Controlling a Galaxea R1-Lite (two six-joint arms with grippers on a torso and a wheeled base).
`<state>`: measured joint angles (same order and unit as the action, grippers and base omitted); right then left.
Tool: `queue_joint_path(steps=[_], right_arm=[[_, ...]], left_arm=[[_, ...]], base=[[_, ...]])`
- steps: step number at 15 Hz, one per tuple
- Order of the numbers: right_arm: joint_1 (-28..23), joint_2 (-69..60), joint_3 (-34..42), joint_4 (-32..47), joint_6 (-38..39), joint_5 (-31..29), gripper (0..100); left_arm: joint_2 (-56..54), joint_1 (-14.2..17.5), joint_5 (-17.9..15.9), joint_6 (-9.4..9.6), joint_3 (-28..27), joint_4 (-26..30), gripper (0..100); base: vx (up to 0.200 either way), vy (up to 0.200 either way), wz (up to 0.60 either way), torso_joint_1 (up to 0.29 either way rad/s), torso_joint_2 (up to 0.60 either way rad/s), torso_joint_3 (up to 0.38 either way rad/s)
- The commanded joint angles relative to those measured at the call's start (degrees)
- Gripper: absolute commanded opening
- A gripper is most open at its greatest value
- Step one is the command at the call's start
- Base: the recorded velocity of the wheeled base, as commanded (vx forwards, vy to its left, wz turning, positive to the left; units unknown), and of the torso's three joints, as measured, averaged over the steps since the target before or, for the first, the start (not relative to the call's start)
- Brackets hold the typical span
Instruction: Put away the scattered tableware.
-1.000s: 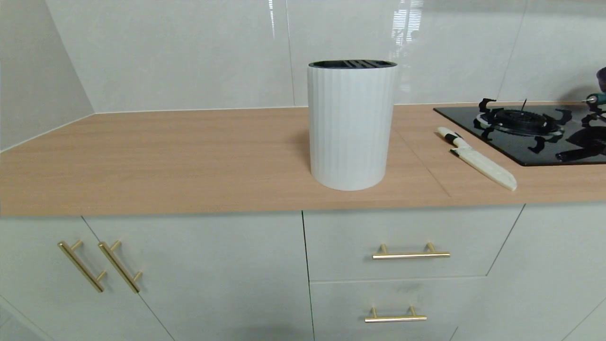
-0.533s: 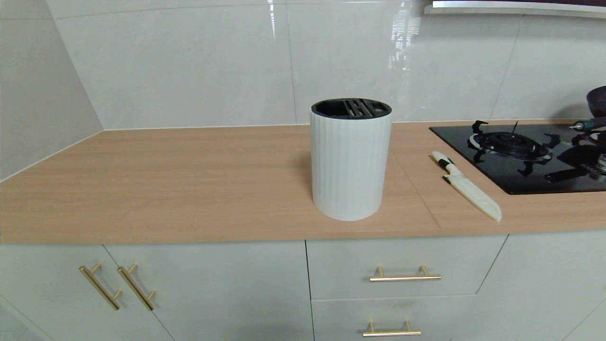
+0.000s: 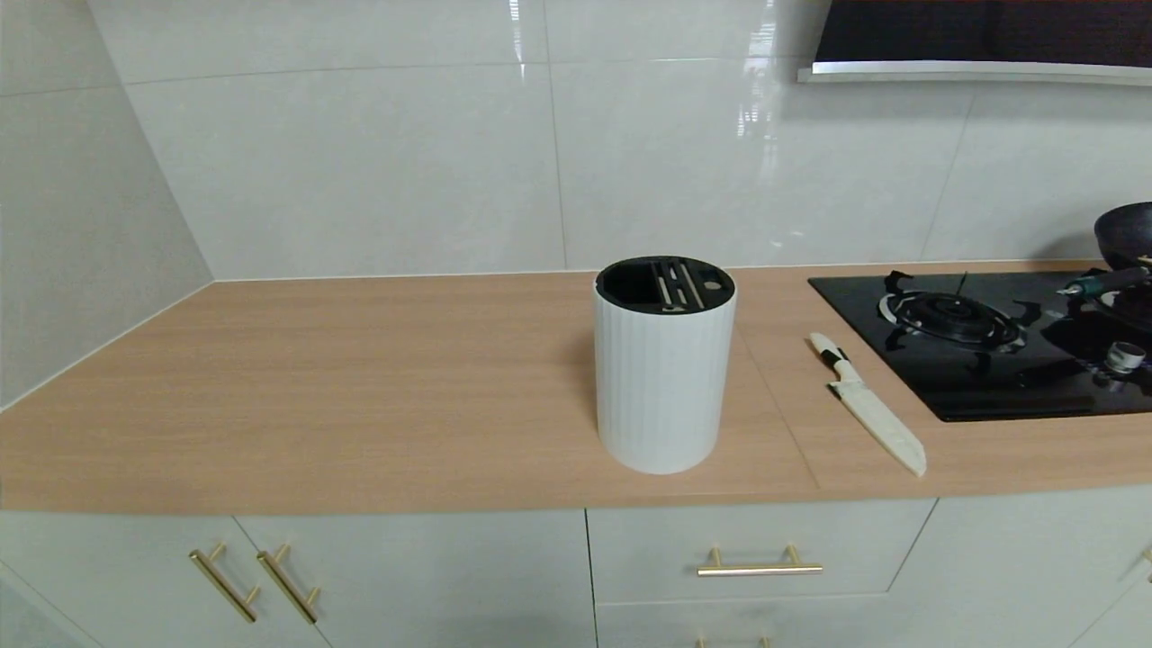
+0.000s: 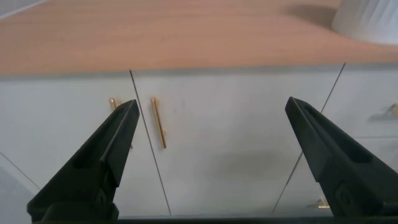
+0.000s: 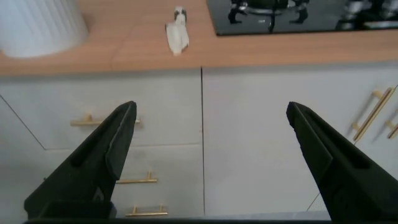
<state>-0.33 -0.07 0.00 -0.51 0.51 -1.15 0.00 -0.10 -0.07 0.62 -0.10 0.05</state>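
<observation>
A white-bladed knife [image 3: 866, 414] with a white and black handle lies flat on the wooden countertop [image 3: 360, 396], between the holder and the hob. A white ribbed cylindrical knife holder [image 3: 662, 369] with a black slotted top stands upright mid-counter. In the right wrist view the knife [image 5: 178, 35] lies near the counter's front edge, and the holder [image 5: 38, 25] stands to one side. My right gripper [image 5: 211, 124] is open, held out in front of the cabinet fronts below the counter. My left gripper [image 4: 211, 121] is open too, facing the cabinet doors, with the holder's base [image 4: 367, 22] at the frame's corner.
A black gas hob [image 3: 990, 351] with burner grates sits at the counter's right, with a dark pan [image 3: 1125, 234] on it. A range hood [image 3: 972, 45] hangs above. Drawers and doors with brass handles [image 3: 759, 567] run under the counter. Tiled walls close the back and left.
The head camera has risen, so the whole scene sits lower in the picture and the hood has come into view. Knife and holder keep their places on the counter.
</observation>
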Motion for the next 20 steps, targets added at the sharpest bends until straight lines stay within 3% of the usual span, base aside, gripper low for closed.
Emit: queue_joint_path(steps=[1,12,20], right_arm=[[0.0,0.1,0.0,0.0,0.0,0.0,100],[0.0,0.1,0.0,0.0,0.1,-0.1,100],[0.0,0.1,0.0,0.0,0.1,0.0,100]], left_arm=[[0.1,0.0,0.0,-0.01,0.0,0.0,100],[0.1,0.0,0.0,-0.01,0.0,0.0,100],[0.1,0.0,0.0,-0.01,0.0,0.0,100]], base=[[0.000,0.000,0.00,0.232,-0.52,-0.290],[0.000,0.000,0.00,0.263,-0.56,-0.298],[0.000,0.000,0.00,0.136,-0.27,-0.143]])
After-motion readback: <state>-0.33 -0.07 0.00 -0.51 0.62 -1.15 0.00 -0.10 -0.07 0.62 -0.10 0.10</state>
